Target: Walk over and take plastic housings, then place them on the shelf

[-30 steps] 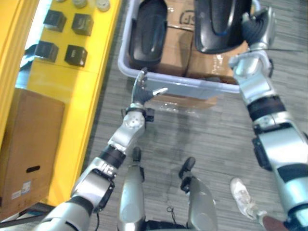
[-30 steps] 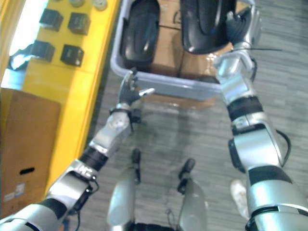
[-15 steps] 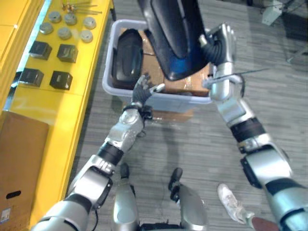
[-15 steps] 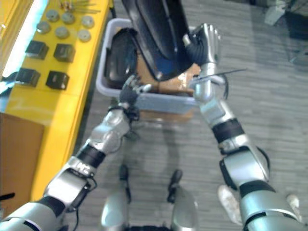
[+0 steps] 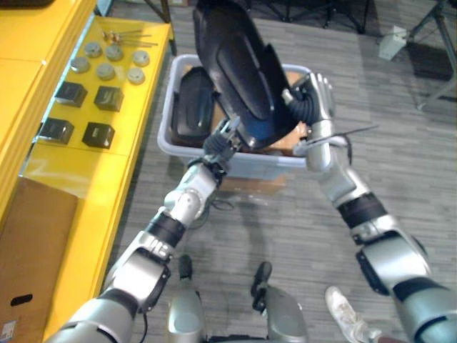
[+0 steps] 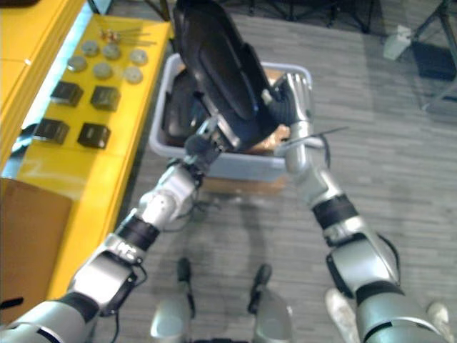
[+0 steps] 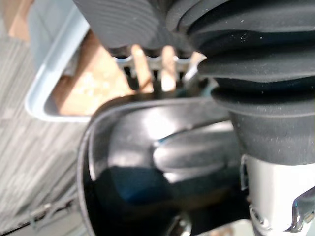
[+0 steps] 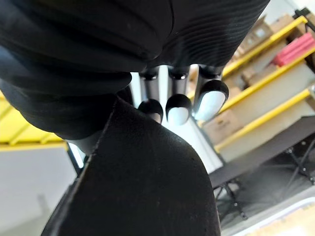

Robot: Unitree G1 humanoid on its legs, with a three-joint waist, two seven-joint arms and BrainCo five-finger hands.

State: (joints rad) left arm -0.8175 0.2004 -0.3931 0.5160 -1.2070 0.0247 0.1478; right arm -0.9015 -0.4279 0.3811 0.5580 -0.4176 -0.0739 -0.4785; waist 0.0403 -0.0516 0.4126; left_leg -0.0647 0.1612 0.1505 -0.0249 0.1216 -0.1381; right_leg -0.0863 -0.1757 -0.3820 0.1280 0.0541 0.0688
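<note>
Right hand (image 5: 314, 100) curled round rim of large black plastic housing (image 5: 239, 71), held above grey plastic bin (image 5: 257, 166); left hand (image 5: 218, 146) straight-fingered under lower end; yellow metal shelf (image 5: 121, 153) on left-hand side.

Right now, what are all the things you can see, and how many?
shelf: one, yellow, robot's left
bin: one, grey, floor beside shelf
raised housing: one, black, over bin
other housing: one, black, in bin
cardboard: brown, in bin, count unclear
blocks: four, black, on shelf
discs: six, grey, on shelf past blocks
box: one, brown, shelf's near end
shoes: two, white, a person's, floor near robot
right hand: one, silver, gripping raised housing
left hand: one, silver, at raised housing's lower end
</note>
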